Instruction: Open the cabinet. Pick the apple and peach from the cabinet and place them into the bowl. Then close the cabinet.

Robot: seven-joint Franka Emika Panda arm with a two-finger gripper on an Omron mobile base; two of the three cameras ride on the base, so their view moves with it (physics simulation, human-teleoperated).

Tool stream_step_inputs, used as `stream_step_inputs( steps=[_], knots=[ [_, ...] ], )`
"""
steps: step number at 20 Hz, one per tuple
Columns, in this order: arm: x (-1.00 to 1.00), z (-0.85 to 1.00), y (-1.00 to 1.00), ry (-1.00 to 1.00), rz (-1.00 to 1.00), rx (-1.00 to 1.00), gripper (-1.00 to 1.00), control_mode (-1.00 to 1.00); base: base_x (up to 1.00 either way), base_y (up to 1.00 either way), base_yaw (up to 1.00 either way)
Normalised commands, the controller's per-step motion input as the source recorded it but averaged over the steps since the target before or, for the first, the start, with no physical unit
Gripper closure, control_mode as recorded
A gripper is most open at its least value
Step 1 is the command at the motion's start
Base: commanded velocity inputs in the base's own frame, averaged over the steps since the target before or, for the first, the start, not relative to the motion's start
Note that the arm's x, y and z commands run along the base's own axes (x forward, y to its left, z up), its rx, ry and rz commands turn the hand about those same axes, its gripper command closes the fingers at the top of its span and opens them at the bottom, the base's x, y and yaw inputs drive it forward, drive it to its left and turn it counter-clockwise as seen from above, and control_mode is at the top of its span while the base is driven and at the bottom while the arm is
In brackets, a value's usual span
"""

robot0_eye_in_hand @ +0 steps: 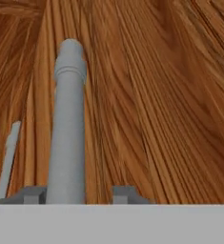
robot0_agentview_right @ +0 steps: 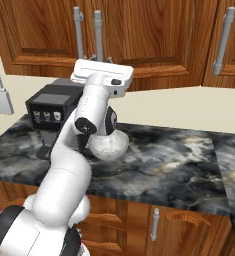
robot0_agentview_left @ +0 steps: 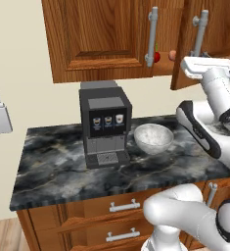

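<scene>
Left base view, cabinet (robot0_agentview_left: pixel 106 34) reddish-brown, right door ajar

We see a reddish-brown grained cabinet (robot0_agentview_left: pixel 97 34) above a black coffee machine (robot0_agentview_left: pixel 105 125), beside it a white speckled bowl (robot0_agentview_left: pixel 153 138).

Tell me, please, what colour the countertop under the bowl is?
Black marble with grey-white veining; the countertop shows best in the left base view, under the bowl.

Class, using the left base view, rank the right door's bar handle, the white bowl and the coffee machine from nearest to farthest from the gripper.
1. Right door's bar handle: at the gripper, upper right.
2. White bowl: on the counter below.
3. Coffee machine: farther left.
</scene>
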Motion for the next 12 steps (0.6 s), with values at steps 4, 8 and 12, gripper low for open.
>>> stream_step_inputs(
  steps=[4, 8, 12],
  knots=[
    [-1.00, 0.16, -1.00, 0.07, -0.06, 0.15, 1.00, -1.00, 0.00, 0.00, 0.00],
    [-0.99, 0.12, -1.00, 0.08, -0.05, 0.16, 1.00, -1.00, 0.00, 0.00, 0.00],
    [-0.22, 0.00, -0.32, 0.07, -0.01, 0.02, -1.00, -1.00, 0.00, 0.00, 0.00]
  ],
)
